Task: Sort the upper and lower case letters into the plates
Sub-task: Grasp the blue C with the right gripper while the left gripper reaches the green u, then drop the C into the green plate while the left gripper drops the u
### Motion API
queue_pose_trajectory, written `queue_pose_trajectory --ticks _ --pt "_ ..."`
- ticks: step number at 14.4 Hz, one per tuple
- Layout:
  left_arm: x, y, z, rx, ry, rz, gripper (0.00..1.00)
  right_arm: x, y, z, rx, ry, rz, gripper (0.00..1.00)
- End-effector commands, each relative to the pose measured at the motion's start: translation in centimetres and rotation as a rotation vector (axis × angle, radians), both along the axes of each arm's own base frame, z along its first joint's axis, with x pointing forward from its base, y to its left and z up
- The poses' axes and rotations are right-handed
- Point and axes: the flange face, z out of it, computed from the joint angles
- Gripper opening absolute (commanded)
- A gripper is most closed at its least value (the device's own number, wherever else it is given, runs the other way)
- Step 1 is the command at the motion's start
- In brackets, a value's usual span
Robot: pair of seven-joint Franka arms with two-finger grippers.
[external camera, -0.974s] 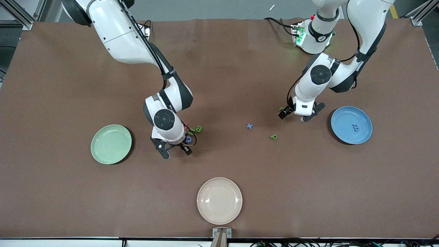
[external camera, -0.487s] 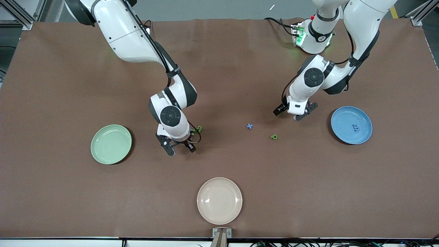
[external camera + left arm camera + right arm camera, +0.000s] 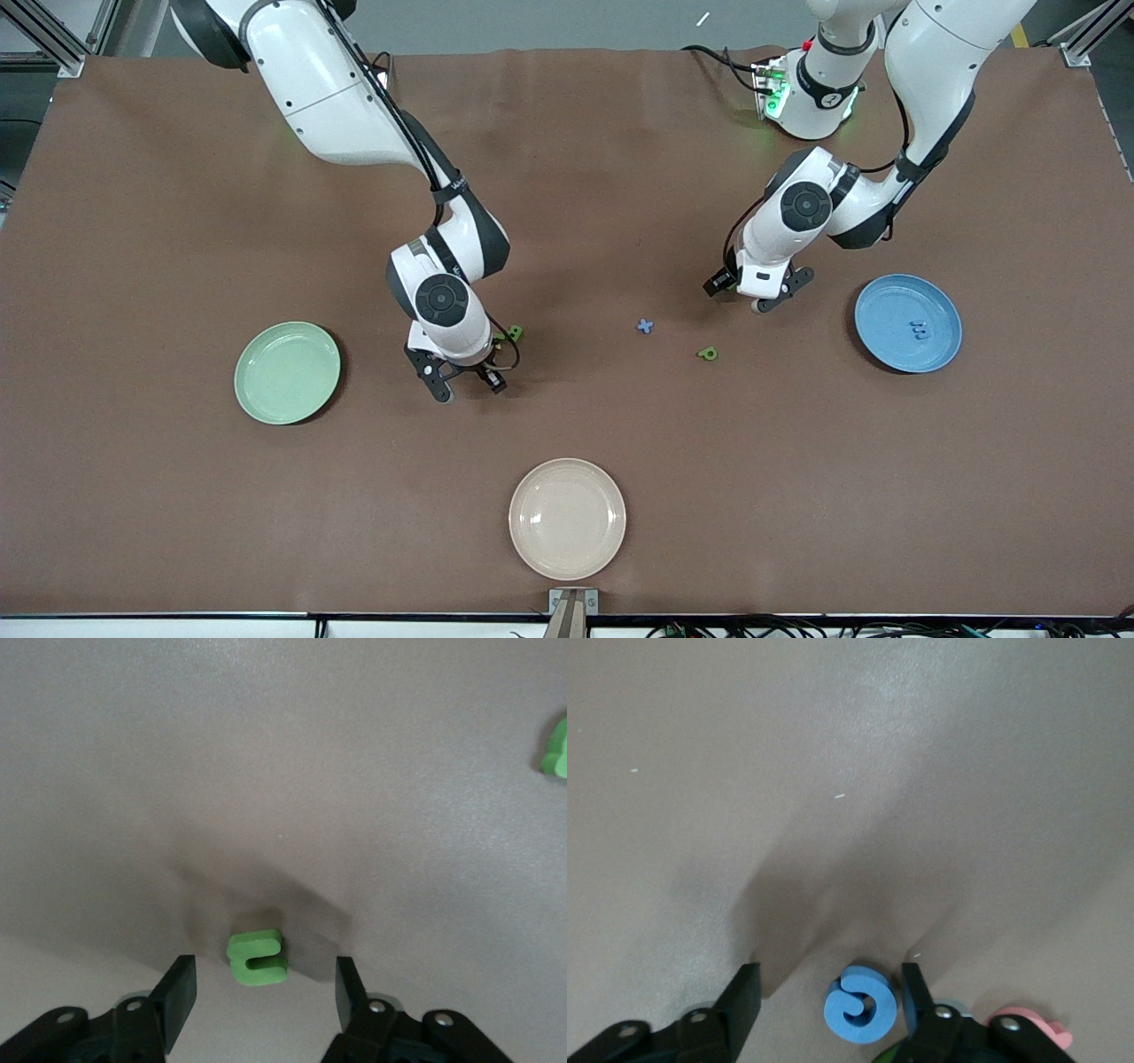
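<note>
My left gripper (image 3: 264, 973) stands open low over the table, and a small green n (image 3: 256, 958) lies flat between its fingers with a gap on each side. In the front view that gripper (image 3: 751, 294) is between the blue x (image 3: 646, 326) and the blue plate (image 3: 886, 310), which holds a blue m (image 3: 919, 331). My right gripper (image 3: 830, 981) is open around the blue G (image 3: 860, 1005), which lies close to one finger. A pink letter (image 3: 1032, 1028) lies just outside that finger. The right gripper (image 3: 462, 383) is beside the light green plate (image 3: 287, 372), which holds nothing.
A green p (image 3: 707, 354) lies near the x, nearer the front camera than the left gripper. Another green letter (image 3: 514, 333) sits beside the right hand. A cream plate (image 3: 567, 518) rests near the table's front edge.
Both hands have come down over their letters, the right one now covering the blue G in the front view. The fingers of both grippers have drawn closer together.
</note>
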Motion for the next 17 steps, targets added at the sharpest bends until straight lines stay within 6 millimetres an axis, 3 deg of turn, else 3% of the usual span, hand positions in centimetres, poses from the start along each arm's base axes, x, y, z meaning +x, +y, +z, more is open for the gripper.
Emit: queue_pose_trajectory --ticks 1,6,9,11,13,15,17 --pt "0.1 -0.2 0.2 0.004 -0.018 -0.003 0.68 -0.6 0.5 0.0 -0.008 -0.014 -0.015 0.67" --pt "-0.1 -0.3 -0.3 0.008 -0.014 -0.028 0.61 -0.8 0.7 0.0 -0.009 -0.011 -0.021 0.53" --pt "-0.1 -0.3 -0.4 0.009 -0.014 -0.031 0.54 -1.0 0.1 -0.5 -0.027 0.0 -0.016 0.31" --pt "-0.1 -0.2 -0.4 0.009 -0.014 -0.029 0.45 -0.5 -0.7 -0.4 -0.027 -0.001 -0.028 0.1" --pt "-0.1 -0.2 -0.4 0.01 -0.014 -0.031 0.38 0.7 -2.7 0.2 -0.03 0.001 -0.045 0.0" --pt "0.0 -0.2 -0.3 0.01 -0.017 -0.029 0.34 1.7 -5.1 1.4 -0.046 0.032 -0.028 0.0" --pt "0.0 -0.2 -0.3 0.01 -0.018 -0.03 0.29 2.4 -8.9 2.0 -0.05 0.037 -0.027 0.0"
